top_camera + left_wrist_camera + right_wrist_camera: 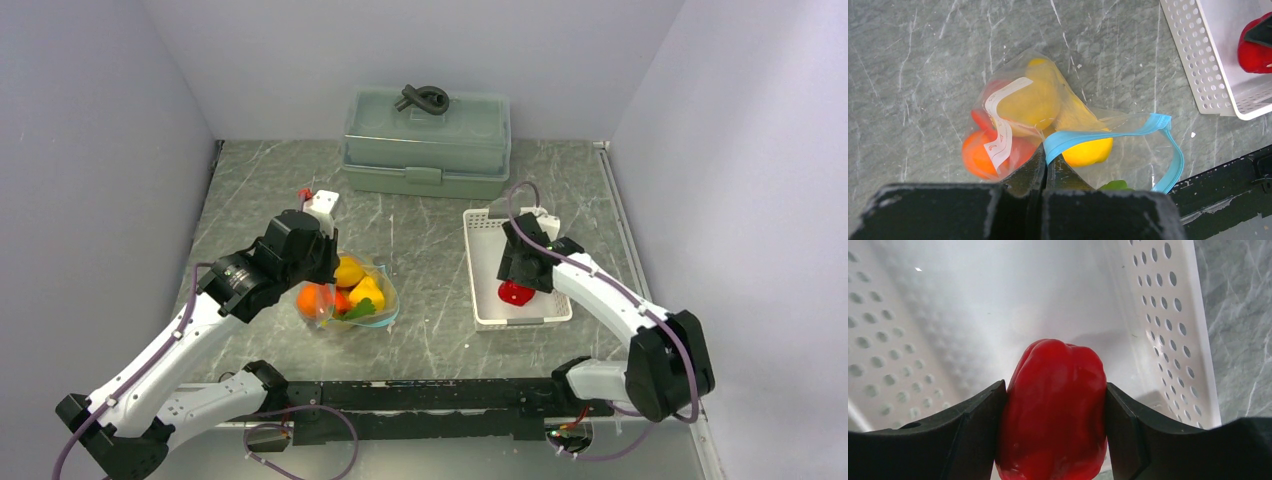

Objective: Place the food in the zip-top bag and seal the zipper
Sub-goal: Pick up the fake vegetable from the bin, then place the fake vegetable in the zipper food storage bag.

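The right claw (1055,395) had both fingers pressed against the sides of the red pepper (1053,375), which stood in the white basket (1158,315) on the right of the table (908,65). That skin looked glossy and rounded, so a lift could let it squirt out or tilt. On the left, the left claw (1046,165) was pinched tight on one end of the blue zipper (1108,134). The clear bag (1135,160) lay slumped, already crowded with yellow and orange fruit (1035,100). With only one end of the mouth held, it sagged. The pepper might catch the strip, shove the bag away, or land outside. A bulging load could also keep the zipper from closing.
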Available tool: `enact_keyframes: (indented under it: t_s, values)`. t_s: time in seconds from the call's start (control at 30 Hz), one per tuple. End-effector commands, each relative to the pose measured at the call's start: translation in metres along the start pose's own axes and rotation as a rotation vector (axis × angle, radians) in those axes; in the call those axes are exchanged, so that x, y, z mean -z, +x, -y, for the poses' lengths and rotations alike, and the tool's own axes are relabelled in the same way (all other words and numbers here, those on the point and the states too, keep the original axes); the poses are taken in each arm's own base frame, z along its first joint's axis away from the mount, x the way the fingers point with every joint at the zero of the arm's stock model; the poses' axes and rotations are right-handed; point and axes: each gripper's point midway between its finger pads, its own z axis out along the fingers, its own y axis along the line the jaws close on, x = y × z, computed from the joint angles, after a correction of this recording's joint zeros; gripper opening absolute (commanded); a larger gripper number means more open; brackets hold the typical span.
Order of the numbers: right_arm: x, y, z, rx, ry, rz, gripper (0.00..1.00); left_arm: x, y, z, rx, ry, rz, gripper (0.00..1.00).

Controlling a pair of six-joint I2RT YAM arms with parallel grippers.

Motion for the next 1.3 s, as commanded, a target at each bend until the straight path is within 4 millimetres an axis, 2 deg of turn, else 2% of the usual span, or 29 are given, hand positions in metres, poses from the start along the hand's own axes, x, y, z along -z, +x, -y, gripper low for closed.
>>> enact_keyframes:
  t_s: [0.0,0.13,0.33,0.57,0.73,0.93,1.27]
  values:
    - [0.031,-0.037,-0.022,-0.024,-0.124,0.094,0.18,-0.001,-0.008,0.000,-0.008,0.007,0.034,0.00]
    - [0.062,-0.059,-0.040,-0.014,-0.247,0.161,0.14,-0.001,-0.008,0.001,-0.005,0.009,0.034,0.00]
    - [0.134,-0.080,-0.092,0.044,-0.608,0.262,0.13,-0.002,-0.009,0.000,0.000,0.008,0.033,0.00]
    - [0.216,-0.071,-0.154,0.192,-0.942,0.323,0.09,-0.003,-0.009,0.000,0.008,0.017,0.031,0.00]
    - [0.255,-0.056,-0.185,0.283,-1.091,0.339,0.08,-0.003,-0.010,0.001,0.011,0.030,0.034,0.00]
    - [0.286,-0.034,-0.217,0.386,-1.225,0.332,0.08,-0.002,-0.011,0.002,0.015,0.042,0.036,0.00]
    - [0.307,0.006,-0.265,0.559,-1.296,0.313,0.08,-0.002,-0.011,0.003,0.019,0.052,0.036,0.00]
